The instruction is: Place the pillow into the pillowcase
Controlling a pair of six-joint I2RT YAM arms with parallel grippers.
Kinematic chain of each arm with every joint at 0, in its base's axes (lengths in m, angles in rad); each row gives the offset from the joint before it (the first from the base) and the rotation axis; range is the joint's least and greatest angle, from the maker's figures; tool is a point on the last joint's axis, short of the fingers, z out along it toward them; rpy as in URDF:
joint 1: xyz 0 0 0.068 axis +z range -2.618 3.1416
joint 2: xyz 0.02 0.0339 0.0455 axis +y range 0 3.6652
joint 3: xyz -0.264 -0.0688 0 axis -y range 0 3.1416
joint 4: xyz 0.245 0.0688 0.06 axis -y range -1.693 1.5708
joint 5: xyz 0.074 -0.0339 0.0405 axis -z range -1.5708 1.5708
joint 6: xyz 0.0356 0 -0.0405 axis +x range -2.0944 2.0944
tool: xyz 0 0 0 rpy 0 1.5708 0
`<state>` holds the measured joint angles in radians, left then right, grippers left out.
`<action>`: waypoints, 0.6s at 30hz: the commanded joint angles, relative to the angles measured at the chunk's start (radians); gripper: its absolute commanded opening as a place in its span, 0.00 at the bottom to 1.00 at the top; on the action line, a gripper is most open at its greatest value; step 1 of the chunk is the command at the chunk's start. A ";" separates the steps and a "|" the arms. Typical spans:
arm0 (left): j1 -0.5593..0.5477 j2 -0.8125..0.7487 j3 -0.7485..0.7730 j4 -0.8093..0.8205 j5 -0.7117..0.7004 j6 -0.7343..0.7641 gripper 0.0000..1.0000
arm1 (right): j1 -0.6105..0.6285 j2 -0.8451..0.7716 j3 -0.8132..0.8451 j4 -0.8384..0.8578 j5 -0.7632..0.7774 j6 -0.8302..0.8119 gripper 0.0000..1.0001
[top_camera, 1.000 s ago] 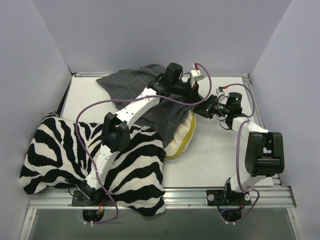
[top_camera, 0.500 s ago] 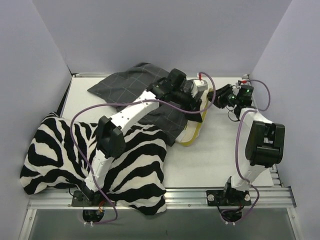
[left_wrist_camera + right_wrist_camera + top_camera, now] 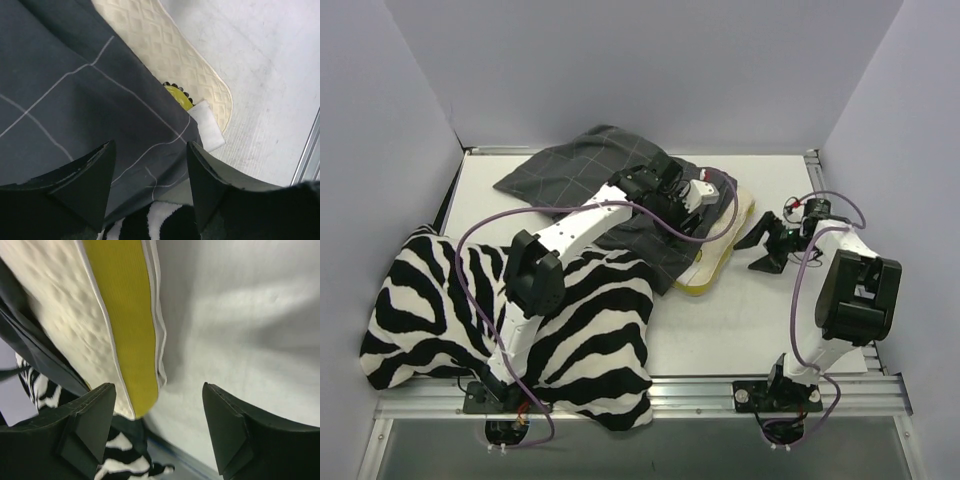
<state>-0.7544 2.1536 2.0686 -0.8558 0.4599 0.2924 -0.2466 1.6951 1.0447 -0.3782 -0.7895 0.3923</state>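
Well to the near left of the pillow [image 3: 720,255], a big zebra-striped cushion [image 3: 420,300] sprawls over the near edge of the table [image 3: 740,325]. Its far corner meets the hem of the pillowcase [image 3: 570,170] right beside the pillow's near end.

The pillow itself lies flat on the table, running at a slant from near left to far right. Its pale quilted top and yellow side edge [image 3: 127,330] show along its right side and far end, while its left part is covered by the dark checked pillowcase. Whether that part sits inside the case or only under it cannot be told. A small white tag [image 3: 207,127] sticks out at the hem of the case, lying on the pillow's quilted top next to a bit of yellow.

Just to the right of the pillow, the right gripper [image 3: 157,387] hangs low over bare table, apart from the yellow edge. Its fingers stand wide apart with nothing between them.

Over the pillow's covered left part, the left gripper [image 3: 149,145] hovers above the checked cloth. It is spread open too, with no fabric pinched between its fingers.

Beyond the pillow to the far left, the rest of the pillowcase spreads out loose and rumpled toward the back of the table.
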 commanded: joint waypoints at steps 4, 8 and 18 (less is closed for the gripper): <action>-0.028 0.077 0.056 -0.022 0.005 0.062 0.67 | 0.151 -0.025 -0.083 -0.091 -0.158 -0.014 0.68; -0.049 0.112 0.073 -0.022 0.085 0.091 0.53 | 0.223 0.102 -0.035 -0.015 -0.214 0.075 0.62; -0.103 0.111 0.237 -0.233 0.377 0.240 0.00 | 0.234 0.182 -0.161 1.359 -0.237 1.195 0.00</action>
<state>-0.8200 2.2944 2.1807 -0.9657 0.6231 0.4526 -0.0139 1.8755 0.8948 0.2176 -1.0500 0.9989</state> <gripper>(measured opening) 0.008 0.079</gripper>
